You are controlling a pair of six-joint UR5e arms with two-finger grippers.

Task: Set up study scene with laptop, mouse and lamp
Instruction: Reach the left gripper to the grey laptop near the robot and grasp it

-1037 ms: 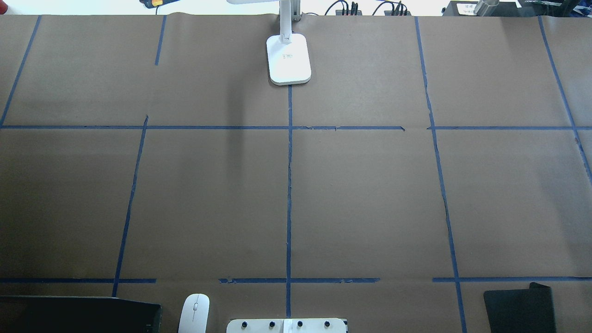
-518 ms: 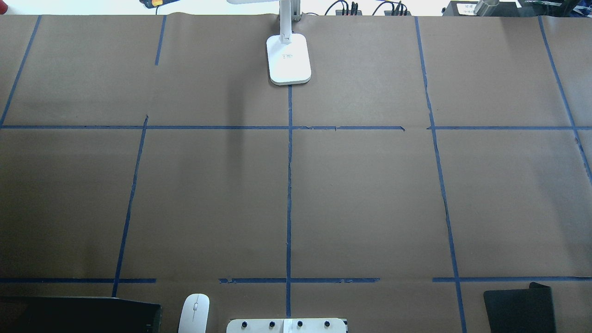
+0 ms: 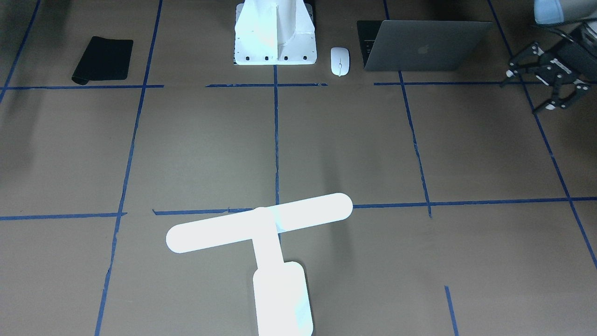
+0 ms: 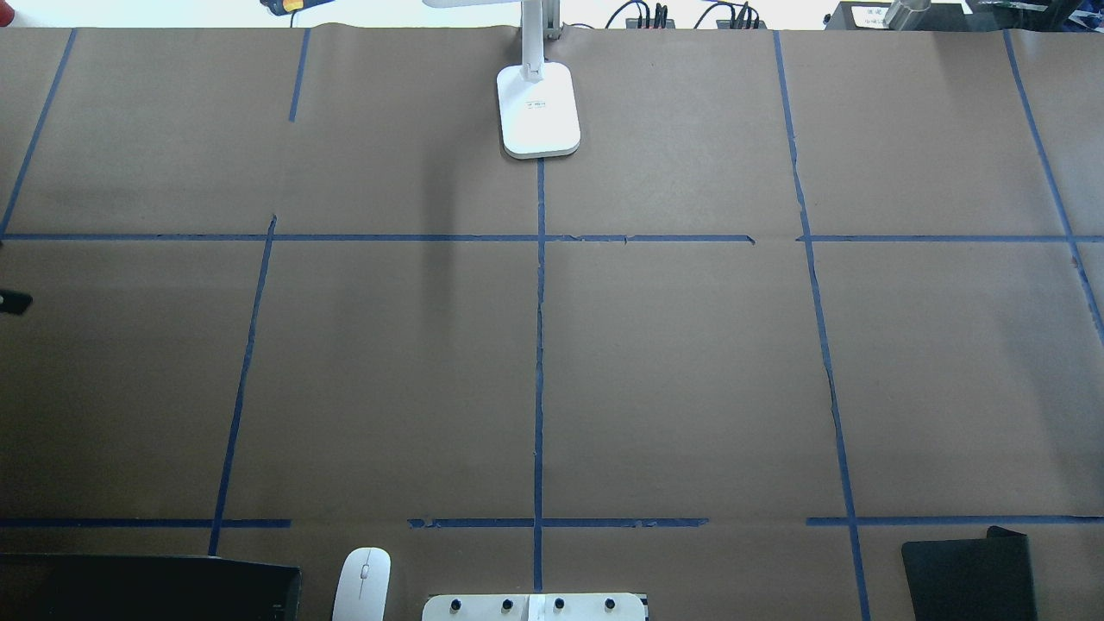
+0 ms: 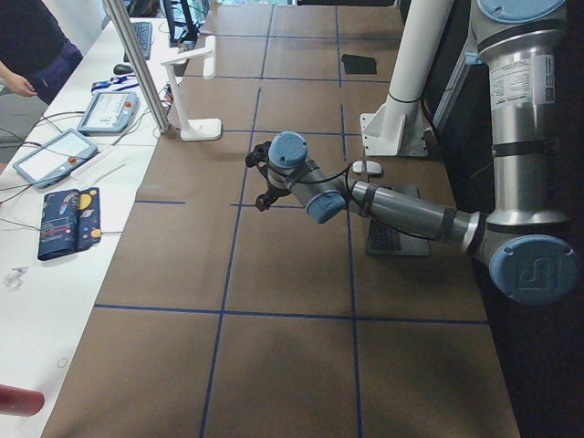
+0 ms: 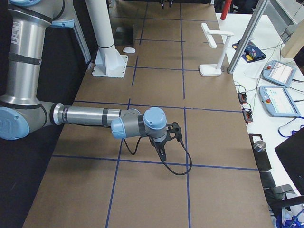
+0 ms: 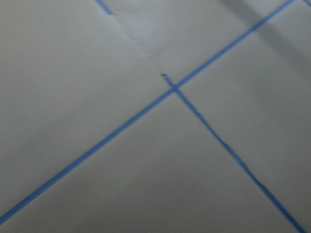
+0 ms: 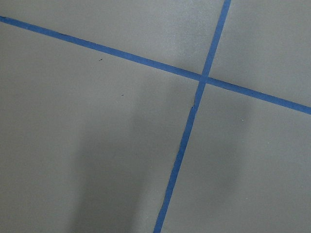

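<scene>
The bench is covered in flat brown paper, crossed by a grid of dark blue tape lines. The lamp is plain bright white all over. The mouse is white with a thin grey line down its middle. The laptop is matt grey, with a faint apple logo on its lid. At the upper left of the front view the pad is solid black. The pedestal is white with a row of black bolts. The left gripper is black. The right arm is silver with pale blue caps.
</scene>
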